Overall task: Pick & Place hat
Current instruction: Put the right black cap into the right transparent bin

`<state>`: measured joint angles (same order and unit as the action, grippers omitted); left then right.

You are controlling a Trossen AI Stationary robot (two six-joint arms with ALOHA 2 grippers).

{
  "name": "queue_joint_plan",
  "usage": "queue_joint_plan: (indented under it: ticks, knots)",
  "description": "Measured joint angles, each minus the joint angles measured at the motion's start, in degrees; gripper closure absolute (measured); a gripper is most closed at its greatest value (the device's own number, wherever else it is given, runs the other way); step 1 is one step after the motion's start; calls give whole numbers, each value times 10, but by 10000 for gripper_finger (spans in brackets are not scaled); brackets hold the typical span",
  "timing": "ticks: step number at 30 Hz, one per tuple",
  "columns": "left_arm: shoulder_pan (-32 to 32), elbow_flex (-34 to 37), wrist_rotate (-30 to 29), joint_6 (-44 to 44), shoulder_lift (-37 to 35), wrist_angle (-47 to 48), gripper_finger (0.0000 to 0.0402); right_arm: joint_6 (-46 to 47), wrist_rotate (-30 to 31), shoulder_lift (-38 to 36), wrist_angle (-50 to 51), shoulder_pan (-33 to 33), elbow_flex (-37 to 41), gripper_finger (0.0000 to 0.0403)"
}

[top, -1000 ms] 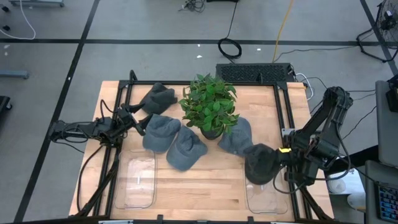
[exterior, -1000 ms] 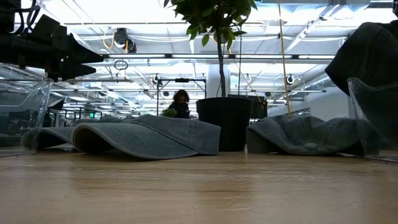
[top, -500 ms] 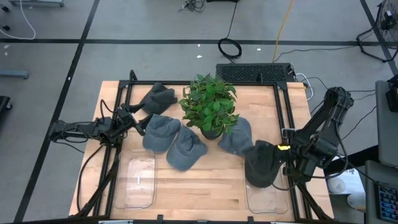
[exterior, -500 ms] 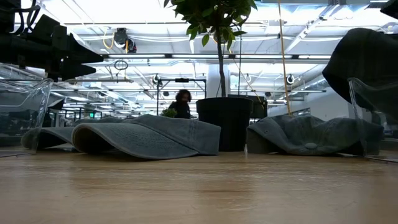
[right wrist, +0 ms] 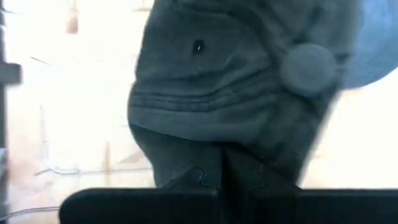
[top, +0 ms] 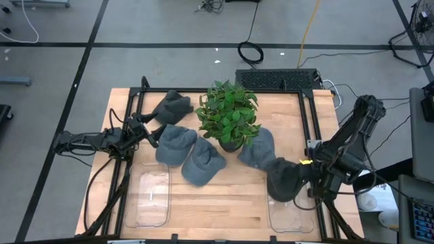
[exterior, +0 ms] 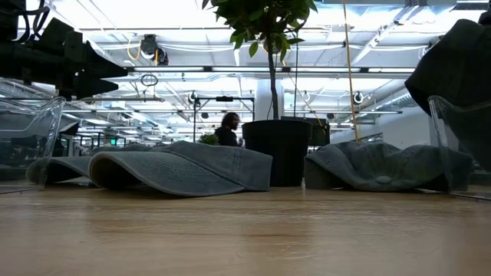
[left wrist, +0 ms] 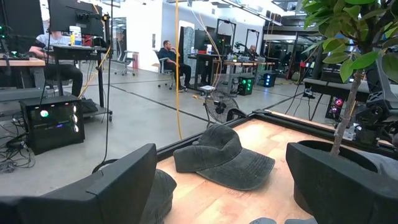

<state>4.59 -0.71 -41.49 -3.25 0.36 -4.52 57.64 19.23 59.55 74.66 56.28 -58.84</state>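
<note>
Right gripper (top: 306, 171), lower right of the high view, is clamped on a dark grey fabric cap (top: 285, 179) that hangs off it toward frame left, over the top edge of the clear plastic bin (top: 291, 218) just below. Potted green plant (top: 228, 115) and another grey cap (top: 258, 149) sit up-left, clear of the drop. Left gripper (top: 145, 130) waits spread wide at mid-left.

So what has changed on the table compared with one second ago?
The right gripper, still shut on the dark hat, shifted a little with it: first toward the table's front edge, then slightly back, hanging by the right clear bin. The left gripper stayed open beside the hats on the left. The plant and the other hats did not move.
</note>
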Motion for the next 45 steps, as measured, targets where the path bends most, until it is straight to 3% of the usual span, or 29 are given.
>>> queue_joint_plan:
  ticks: [9,14,18,23,31,38,45]
  knots:
    - [0,0,0,0,0,0,36,-46,46,0,64,-4,-179,403]
    - [0,0,0,0,0,0,36,-74,105,-2,116,-23,-278,403]
    - [0,0,0,0,0,0,36,-114,110,-4,136,-54,-341,395]
    - [0,0,0,0,0,0,36,-156,115,-3,141,-100,-389,341]
    - [0,0,0,0,0,0,36,-213,233,-4,98,-173,-433,229]
    - [0,0,0,0,0,0,36,-275,258,-3,40,-245,-437,157]
    - [0,0,0,0,0,0,36,-441,291,-5,-47,-380,-437,115]
